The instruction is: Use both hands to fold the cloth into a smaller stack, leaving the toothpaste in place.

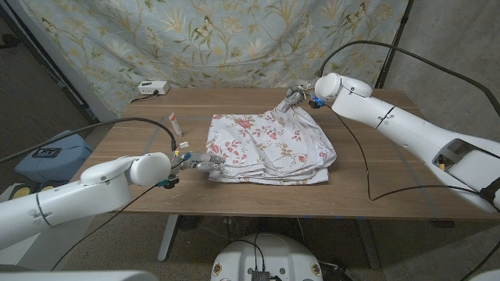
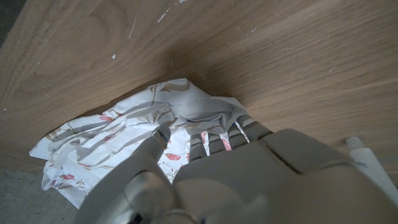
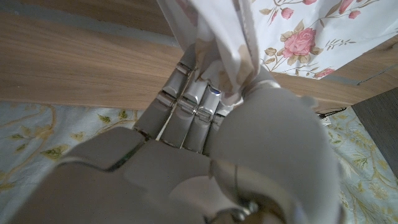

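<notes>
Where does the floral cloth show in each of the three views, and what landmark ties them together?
Head view: cloth at table centre, far corner lifted by the right hand.
Left wrist view: crumpled cloth beyond the left hand.
Right wrist view: cloth bunched in the right hand's fingers.
Shared landmark: the wooden table.

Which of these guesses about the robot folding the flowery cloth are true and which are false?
1. The right hand holds a far corner of the cloth lifted off the table. True.
2. The left hand is at the cloth's near edge. True.
3. The toothpaste lies on top of the cloth. False: it lies on the bare table, beside the cloth.
4. The cloth is plain blue. False: white with pink flowers.
</notes>
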You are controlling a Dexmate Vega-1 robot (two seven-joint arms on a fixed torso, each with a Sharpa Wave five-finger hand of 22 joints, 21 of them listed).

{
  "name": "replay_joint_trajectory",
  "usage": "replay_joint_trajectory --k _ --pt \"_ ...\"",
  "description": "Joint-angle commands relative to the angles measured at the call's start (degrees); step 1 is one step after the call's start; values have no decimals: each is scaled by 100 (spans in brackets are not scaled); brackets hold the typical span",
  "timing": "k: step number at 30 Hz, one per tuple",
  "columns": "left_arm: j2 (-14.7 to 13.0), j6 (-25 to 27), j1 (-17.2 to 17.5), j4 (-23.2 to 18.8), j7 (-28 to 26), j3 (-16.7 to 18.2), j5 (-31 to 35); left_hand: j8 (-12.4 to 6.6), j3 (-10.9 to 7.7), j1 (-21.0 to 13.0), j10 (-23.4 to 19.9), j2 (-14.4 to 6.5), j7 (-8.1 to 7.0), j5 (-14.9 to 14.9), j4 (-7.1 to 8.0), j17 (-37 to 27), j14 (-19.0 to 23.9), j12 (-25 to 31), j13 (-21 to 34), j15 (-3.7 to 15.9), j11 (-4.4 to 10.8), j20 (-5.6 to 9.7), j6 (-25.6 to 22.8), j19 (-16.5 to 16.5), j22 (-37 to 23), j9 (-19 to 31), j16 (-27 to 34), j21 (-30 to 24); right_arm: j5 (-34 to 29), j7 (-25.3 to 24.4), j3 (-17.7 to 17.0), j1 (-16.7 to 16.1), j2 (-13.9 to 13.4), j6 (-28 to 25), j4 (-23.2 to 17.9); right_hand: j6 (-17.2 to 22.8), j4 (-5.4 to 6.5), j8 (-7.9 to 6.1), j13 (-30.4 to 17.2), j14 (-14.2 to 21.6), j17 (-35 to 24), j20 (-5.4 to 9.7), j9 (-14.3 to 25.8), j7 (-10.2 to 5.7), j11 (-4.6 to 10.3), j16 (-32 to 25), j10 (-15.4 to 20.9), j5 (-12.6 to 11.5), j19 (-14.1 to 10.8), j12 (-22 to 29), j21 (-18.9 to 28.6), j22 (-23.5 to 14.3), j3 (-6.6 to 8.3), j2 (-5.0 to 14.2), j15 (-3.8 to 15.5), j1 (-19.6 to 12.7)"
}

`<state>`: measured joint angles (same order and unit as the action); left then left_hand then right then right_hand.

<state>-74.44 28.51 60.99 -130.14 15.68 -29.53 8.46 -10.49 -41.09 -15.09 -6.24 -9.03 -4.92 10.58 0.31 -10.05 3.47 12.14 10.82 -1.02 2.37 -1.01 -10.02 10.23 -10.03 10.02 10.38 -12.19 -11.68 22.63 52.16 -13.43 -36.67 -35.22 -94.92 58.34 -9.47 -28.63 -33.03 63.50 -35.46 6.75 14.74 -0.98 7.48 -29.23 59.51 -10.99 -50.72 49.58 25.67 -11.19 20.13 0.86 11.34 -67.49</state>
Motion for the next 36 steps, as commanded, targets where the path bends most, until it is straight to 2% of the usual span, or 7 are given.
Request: replay_joint_trajectory --k 1,13,36 --pt "-132 45 178 -97 -204 102 -128 -10 -17 -19 -41 22 2 -7 -41 -4 50 10 18 -7 3 -6 -39 23 -26 20 2 5 14 -83 30 48 84 -16 -179 12 19 -36 -38 24 -31 -33 25 46 -12 15 12 -28 2 -3 31 -19 -7 16 205 -62" --pt "-206 9 183 -116 -204 136 -195 -12 -15 -8 -52 21 2 -8 -43 -8 49 10 18 -8 -2 -9 -54 21 -26 20 3 7 8 -29 121 112 155 -72 -303 12 12 -30 -64 70 -65 -52 13 88 -32 53 26 -22 -28 -2 91 -21 -45 29 211 -123" --pt "-106 -108 43 35 -87 52 -108 -14 -20 2 -61 17 7 -7 -54 -9 54 6 19 -8 4 -8 -76 26 -27 20 3 9 120 114 272 221 345 21 -308 5 30 -12 -93 128 -111 -64 2 137 -66 116 35 4 -40 -19 185 -22 -140 69 198 -175"
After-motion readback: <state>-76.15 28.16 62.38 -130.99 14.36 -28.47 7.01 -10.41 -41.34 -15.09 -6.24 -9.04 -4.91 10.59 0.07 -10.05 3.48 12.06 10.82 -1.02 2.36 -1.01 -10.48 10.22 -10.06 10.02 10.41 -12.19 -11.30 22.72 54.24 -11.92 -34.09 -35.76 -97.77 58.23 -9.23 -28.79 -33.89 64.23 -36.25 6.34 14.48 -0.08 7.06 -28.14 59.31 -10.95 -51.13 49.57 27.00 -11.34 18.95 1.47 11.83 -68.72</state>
